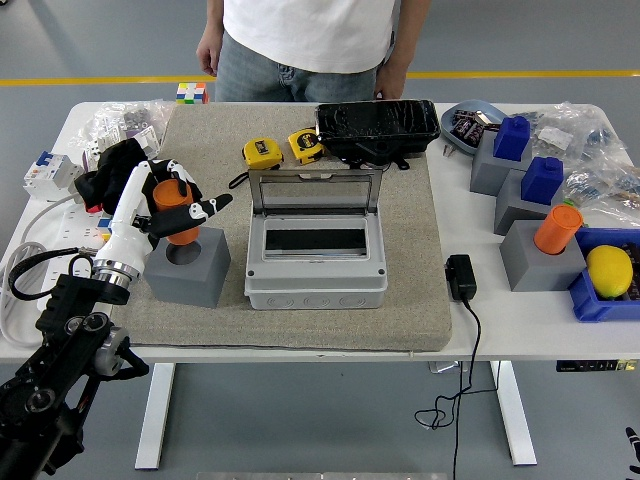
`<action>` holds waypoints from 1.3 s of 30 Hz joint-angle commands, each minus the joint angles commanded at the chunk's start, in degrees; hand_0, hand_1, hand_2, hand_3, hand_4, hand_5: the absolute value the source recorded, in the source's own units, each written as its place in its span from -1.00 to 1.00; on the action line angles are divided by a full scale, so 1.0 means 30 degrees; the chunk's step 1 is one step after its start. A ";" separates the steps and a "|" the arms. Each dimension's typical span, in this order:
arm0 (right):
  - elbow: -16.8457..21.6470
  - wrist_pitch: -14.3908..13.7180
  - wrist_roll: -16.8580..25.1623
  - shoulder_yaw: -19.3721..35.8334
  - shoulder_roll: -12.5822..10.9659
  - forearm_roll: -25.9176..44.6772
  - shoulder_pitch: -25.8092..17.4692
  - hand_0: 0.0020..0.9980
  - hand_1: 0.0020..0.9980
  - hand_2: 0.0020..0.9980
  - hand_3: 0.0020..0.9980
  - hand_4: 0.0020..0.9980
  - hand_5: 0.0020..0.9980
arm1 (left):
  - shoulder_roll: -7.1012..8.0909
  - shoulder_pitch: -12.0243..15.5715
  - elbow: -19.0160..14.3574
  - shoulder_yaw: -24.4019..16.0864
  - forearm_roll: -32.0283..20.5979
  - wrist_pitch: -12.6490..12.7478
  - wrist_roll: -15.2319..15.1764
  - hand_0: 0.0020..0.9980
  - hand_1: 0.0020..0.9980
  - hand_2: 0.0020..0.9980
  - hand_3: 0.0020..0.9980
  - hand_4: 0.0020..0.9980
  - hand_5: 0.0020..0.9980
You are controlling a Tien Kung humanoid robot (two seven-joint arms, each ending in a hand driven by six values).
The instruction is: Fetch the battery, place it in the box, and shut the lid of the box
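Head view: the left hand [170,205] grips the orange battery [176,212] with curled fingers, clear above the grey holder [188,268] — left of the open-lidded box [315,255]. 1 person [308,40] stands beyond the box.

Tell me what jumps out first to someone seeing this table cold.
The left hand at the left of the mat holds an orange battery lifted clear of its grey block, whose round socket shows empty. At the middle sits the grey box with its clear lid standing open. A person in a white shirt stands at the far side.
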 joint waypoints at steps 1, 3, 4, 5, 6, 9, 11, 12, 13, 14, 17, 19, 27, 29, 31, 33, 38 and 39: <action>0.0000 0.0002 -0.0003 0.0007 -0.0001 -0.0006 0.0006 0.58 0.50 0.50 0.59 1.00 1.00 | 0.0099 -0.0101 -0.0206 0.0085 0.0212 0.0162 0.0059 -1.00 -1.00 -0.98 -0.90 1.00 -1.00; 0.0000 0.0000 0.0001 0.0025 -0.0011 -0.0013 0.0022 0.58 0.50 0.50 0.59 1.00 1.00 | 0.0394 -0.0351 -0.0759 0.0335 0.0883 0.0516 0.0223 -1.00 -1.00 -0.98 -0.90 1.00 -1.00; 0.0000 0.0002 -0.0001 0.0026 -0.0024 -0.0019 0.0030 0.58 0.50 0.50 0.59 1.00 1.00 | 0.0593 -0.0519 -0.1055 0.0517 0.1312 0.0683 0.0323 -1.00 -1.00 -0.98 -0.90 1.00 -1.00; 0.0000 0.0006 -0.0005 0.0028 -0.0044 -0.0030 0.0045 0.58 0.50 0.50 0.59 1.00 1.00 | 0.0919 -0.0765 -0.1536 0.0823 0.2097 0.1008 0.0476 -1.00 -1.00 -0.99 -0.92 1.00 -1.00; 0.0000 0.0007 -0.0005 0.0028 -0.0057 -0.0033 0.0056 0.58 0.50 0.50 0.59 1.00 1.00 | 0.1137 -0.0907 -0.1922 0.1023 0.2841 0.1263 0.0578 -1.00 -1.00 -0.99 -0.92 1.00 -1.00; 0.0000 0.0007 -0.0001 0.0052 -0.0119 -0.0046 0.0118 0.58 0.50 0.50 0.59 1.00 1.00 | 0.2089 -0.1523 -0.3338 0.2065 0.5137 0.2276 0.0937 -1.00 -1.00 -0.99 -0.92 1.00 -1.00; 0.0000 0.0007 -0.0008 0.0070 -0.0162 -0.0055 0.0166 0.58 0.50 0.50 0.59 1.00 1.00 | 0.2735 -0.2029 -0.4372 0.2990 0.6751 0.2991 0.1056 -1.00 -1.00 -0.99 -0.92 1.00 -1.00; 0.0000 0.0007 -0.0013 0.0078 -0.0179 -0.0060 0.0183 0.58 0.50 0.50 0.59 1.00 1.00 | 0.2979 -0.2294 -0.4858 0.3464 0.7620 0.3327 0.1081 -1.00 -1.00 -1.00 -0.99 1.00 -0.61; 0.0000 0.0005 -0.0010 0.0073 -0.0195 -0.0055 0.0197 0.58 0.50 0.50 0.59 1.00 1.00 | 0.3153 -0.2531 -0.5246 0.3858 0.8365 0.3566 0.1120 -1.00 -1.00 -1.00 -0.99 1.00 -0.61; 0.0000 0.0003 -0.0010 0.0073 -0.0203 -0.0055 0.0203 0.58 0.50 0.50 0.59 1.00 1.00 | 0.3237 -0.2659 -0.5450 0.4069 0.9034 0.3685 0.1162 -1.00 -1.00 -1.00 -0.99 1.00 -0.61; 0.0000 -0.0001 -0.0012 0.0086 -0.0245 -0.0065 0.0224 0.58 0.50 0.50 0.59 1.00 1.00 | 0.3712 -0.3597 -0.6386 0.5584 1.1393 0.4020 0.1767 -1.00 -1.00 -1.00 -0.99 1.00 -0.61; 0.0000 -0.0005 -0.0022 0.0101 -0.0267 -0.0097 0.0218 0.58 0.50 0.50 0.59 1.00 1.00 | 0.3925 -0.4152 -0.6604 0.6611 1.3006 0.4033 0.2110 -1.00 -1.00 -1.00 -1.00 1.00 -0.30; 0.0000 -0.0026 -0.0042 0.0113 -0.0318 -0.0277 0.0325 0.58 0.50 0.50 0.59 1.00 1.00 | 0.3373 -0.6753 -0.5064 1.2128 1.8384 0.4039 0.2696 -1.00 -1.00 -1.00 -1.00 1.00 -0.31; 0.0000 -0.0033 -0.0043 0.0092 -0.0311 -0.0291 0.0348 0.58 0.50 0.50 0.59 1.00 1.00 | 0.2993 -0.7127 -0.4531 1.3070 1.8368 0.4079 0.2732 -1.00 -1.00 -1.00 -1.00 1.00 -0.31; 0.0000 -0.0034 -0.0072 0.0100 -0.0305 -0.0346 0.0346 0.58 0.50 0.50 0.59 1.00 1.00 | 0.2612 -0.7438 -0.3934 1.3781 1.8273 0.4118 0.2723 -1.00 -1.00 -1.00 -1.00 1.00 -0.30; 0.0000 -0.0031 -0.0118 0.0164 -0.0304 -0.0464 0.0339 0.58 0.50 0.50 0.59 1.00 1.00 | 0.2220 -0.7661 -0.3282 1.4282 1.8088 0.4172 0.2671 -1.00 -1.00 -1.00 -1.00 1.00 -0.30; 0.0000 -0.0030 -0.0165 0.0240 -0.0313 -0.0645 0.0300 0.58 0.50 0.50 0.59 1.00 1.00 | 0.1158 -0.7883 -0.1376 1.4675 1.7551 0.4622 0.2274 -1.00 -1.00 -1.00 -1.00 1.00 -0.30; 0.0000 -0.0036 -0.0162 0.0241 -0.0318 -0.0654 0.0304 0.58 0.50 0.50 0.59 1.00 1.00 | 0.0920 -0.7907 -0.0795 1.4669 1.7422 0.4760 0.2145 -1.00 -1.00 -1.00 -1.00 1.00 -0.30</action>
